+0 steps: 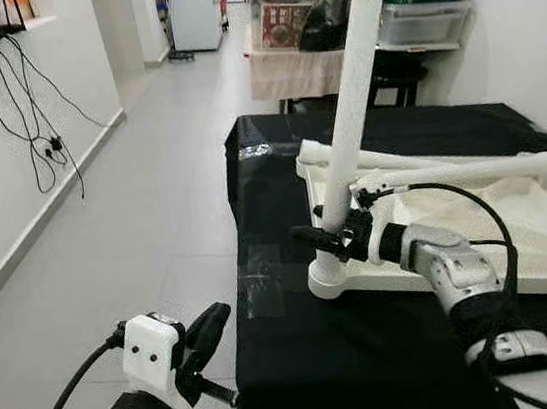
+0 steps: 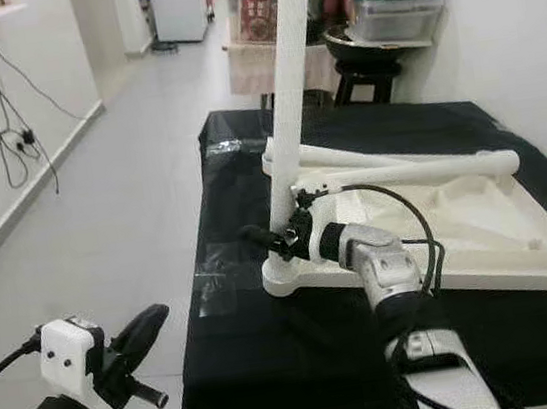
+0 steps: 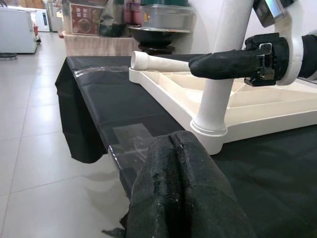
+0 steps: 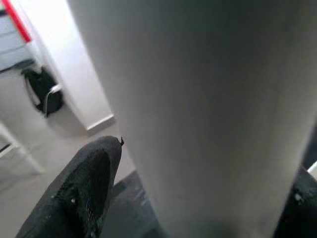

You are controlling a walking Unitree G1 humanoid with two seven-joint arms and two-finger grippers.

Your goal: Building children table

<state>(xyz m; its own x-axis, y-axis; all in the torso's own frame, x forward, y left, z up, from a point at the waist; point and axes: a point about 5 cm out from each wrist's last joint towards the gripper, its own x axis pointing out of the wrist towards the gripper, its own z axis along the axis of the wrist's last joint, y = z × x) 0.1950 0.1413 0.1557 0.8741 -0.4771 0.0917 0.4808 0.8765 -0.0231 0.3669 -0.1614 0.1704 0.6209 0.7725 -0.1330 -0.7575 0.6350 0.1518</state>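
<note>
**Right pincer clamped on the standing leg of the children table**

We see a white children table top (image 1: 522,252) lying upside down on the surface (image 1: 374,353), which is covered with a black cloth. The top lies near the surface's left edge and reaches toward its right edge. 1 white leg (image 1: 351,103) stands in the socket at the near left corner of the top, a little tilted. 2 other white legs (image 1: 471,171) lie across the top, behind the standing one.

Our right pincer (image 1: 330,238) is clamped on the standing leg, low down, just above the socket. In the right wrist view 1 black finger (image 4: 79,193) is beside the white leg, which is very close to the camera.

Our left pincer (image 1: 206,339) hangs over the floor (image 1: 135,223), beside the left edge of the surface and apart from it. Its fingers (image 3: 183,193) are pressed together and hold nothing. They point toward the near left corner of the top.
</note>
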